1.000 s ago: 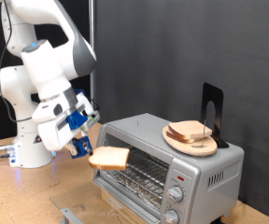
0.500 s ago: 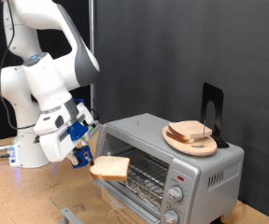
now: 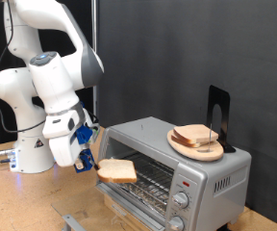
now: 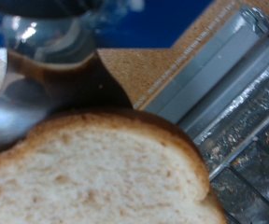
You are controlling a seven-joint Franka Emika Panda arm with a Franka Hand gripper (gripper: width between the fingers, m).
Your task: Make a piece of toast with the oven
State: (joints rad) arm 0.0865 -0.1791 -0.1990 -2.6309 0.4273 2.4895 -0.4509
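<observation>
Pale tan bread slice held in front of the open silver toaster oven.

The pale tan bread slice [image 3: 116,171] with brown crust rests on a metal spatula held by the blue-and-white gripper [image 3: 90,160], just above the oven's [image 3: 191,164] lowered door. A round wooden plate [image 3: 195,141] with more slices sits on the oven top.

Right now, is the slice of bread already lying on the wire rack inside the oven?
No, the piece of toast lies on the spatula held by the gripper in front of the oven, outside its open door and not on the rack.
</observation>
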